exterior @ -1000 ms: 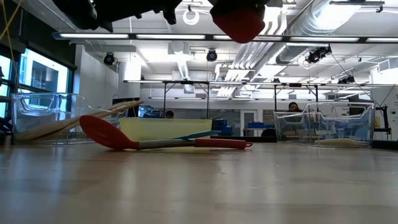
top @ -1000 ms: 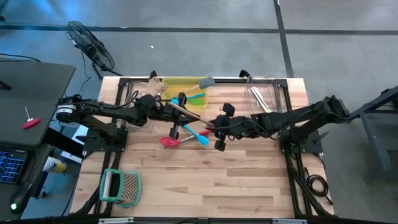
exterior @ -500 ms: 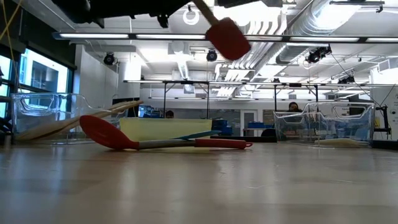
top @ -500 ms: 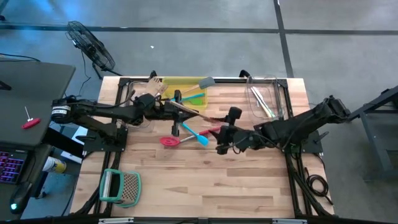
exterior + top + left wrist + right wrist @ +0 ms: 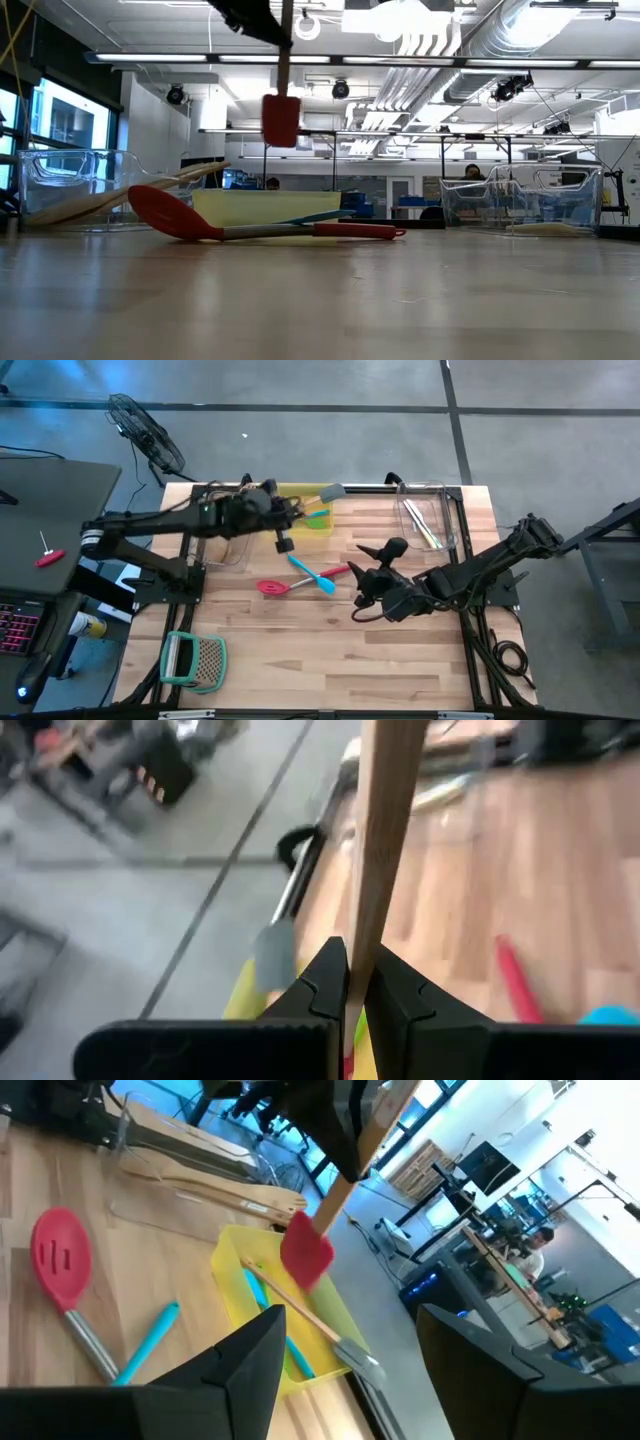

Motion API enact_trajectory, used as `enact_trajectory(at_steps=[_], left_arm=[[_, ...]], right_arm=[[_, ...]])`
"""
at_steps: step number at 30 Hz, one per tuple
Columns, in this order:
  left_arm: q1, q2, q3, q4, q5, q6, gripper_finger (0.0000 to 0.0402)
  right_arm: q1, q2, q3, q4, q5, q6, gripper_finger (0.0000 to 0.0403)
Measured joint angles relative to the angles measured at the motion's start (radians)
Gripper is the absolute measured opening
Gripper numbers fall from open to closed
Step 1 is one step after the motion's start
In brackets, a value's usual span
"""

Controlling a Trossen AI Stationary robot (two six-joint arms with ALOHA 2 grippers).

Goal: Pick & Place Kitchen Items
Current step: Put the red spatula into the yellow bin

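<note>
Left arm carrying a red-headed spatula above the yellow tray; right arm waiting open-jawed.

The left gripper was clamped tight on the wooden handle of the red spatula, which hung clear of the table, long axis near vertical with the head lowest, over the near edge of the yellow tray. The tray lay directly beneath and just beyond the pincer, so a release there would probably drop the spatula in. The right gripper stood with fingers spread and empty near the table's middle, close to the red slotted spoon and blue spatula lying on the table. The left arm was the nearer to the tray. No brands or legible writing showed.
</note>
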Motion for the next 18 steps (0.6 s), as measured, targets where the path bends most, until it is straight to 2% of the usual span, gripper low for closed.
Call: enact_trajectory(at_steps=[5, 13, 18], left_arm=[[0.106, 0.064, 0.140, -0.260, 0.060, -0.083, 0.0011], [0.259, 0.167, 0.166, -0.296, 0.190, -0.061, 0.0011], [0.329, 0.227, 0.165, -0.327, 0.207, -0.055, 0.0011]], right_arm=[[-0.004, 0.000, 0.000, -0.052, 0.000, 0.075, 0.0219], [-0.011, 0.000, 0.000, -0.087, -0.076, 0.156, 0.0219], [-0.011, 0.000, 0.000, -0.098, -0.082, 0.171, 0.0219]])
